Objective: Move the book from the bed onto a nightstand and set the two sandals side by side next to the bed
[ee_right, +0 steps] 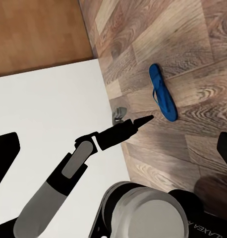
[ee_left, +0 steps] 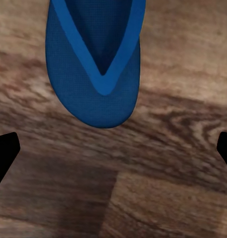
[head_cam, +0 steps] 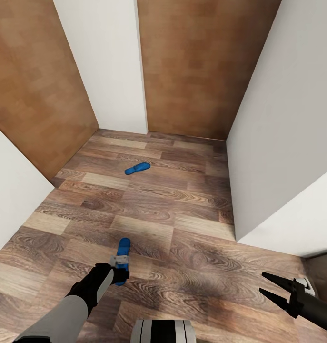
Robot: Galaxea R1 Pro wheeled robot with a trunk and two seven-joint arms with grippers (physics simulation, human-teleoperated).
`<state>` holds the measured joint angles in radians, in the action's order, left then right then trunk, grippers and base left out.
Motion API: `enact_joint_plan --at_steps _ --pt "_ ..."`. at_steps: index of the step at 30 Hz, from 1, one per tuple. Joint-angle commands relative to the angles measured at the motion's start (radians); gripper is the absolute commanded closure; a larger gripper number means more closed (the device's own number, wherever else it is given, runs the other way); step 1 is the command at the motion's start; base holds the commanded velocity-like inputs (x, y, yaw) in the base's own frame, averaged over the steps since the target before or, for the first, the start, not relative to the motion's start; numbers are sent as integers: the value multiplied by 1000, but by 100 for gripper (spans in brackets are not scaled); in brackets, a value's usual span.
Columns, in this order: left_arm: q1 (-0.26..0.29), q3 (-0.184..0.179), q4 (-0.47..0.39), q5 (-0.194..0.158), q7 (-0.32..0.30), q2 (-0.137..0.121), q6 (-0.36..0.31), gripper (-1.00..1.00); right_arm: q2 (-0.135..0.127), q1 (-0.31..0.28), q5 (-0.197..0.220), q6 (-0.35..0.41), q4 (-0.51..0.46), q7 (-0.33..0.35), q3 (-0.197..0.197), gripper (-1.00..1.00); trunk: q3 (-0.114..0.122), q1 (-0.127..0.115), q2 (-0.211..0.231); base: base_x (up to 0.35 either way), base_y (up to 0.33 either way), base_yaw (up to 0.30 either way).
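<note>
Two bright blue sandals lie on the wood-plank floor. The far sandal (head_cam: 137, 168) rests alone toward the back of the room. The near sandal (head_cam: 123, 247) lies partly under my left gripper (head_cam: 120, 272), which hangs just above its near end. In the left wrist view the near sandal (ee_left: 93, 59) has its rounded end just ahead of the gap, and the black fingertips (ee_left: 4, 153) stand wide apart: open, holding nothing. The right wrist view shows the same sandal (ee_right: 162, 98) beyond my left arm (ee_right: 93, 144). My right gripper (head_cam: 273, 287) is open and empty at the lower right. Bed, book and nightstands are out of view.
White walls (head_cam: 282, 124) close in on the right and left, with brown wooden panels (head_cam: 201, 62) at the back. My own base (head_cam: 163, 331) sits at the near edge. Bare plank floor (head_cam: 182, 214) stretches between the two sandals.
</note>
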<state>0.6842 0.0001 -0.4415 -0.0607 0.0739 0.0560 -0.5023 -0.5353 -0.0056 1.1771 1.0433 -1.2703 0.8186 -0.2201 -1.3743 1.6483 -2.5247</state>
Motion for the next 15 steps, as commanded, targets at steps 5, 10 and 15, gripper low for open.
enact_joint_plan --at_steps 5,10,15 --pt "0 0 -2 -7 6 0 -5 -100 0 -1 -4 4 2 5 -1 -100 -1 0 0 0 0 0" --pt "0 0 -2 -8 6 0 -6 -100 0 -1 -5 4 5 4 -1 -100 -1 0 0 1 0 0" --pt "0 0 -2 -8 6 0 -7 -100 0 -1 -5 4 6 4 -2 -100 -1 0 0 183 0 0"
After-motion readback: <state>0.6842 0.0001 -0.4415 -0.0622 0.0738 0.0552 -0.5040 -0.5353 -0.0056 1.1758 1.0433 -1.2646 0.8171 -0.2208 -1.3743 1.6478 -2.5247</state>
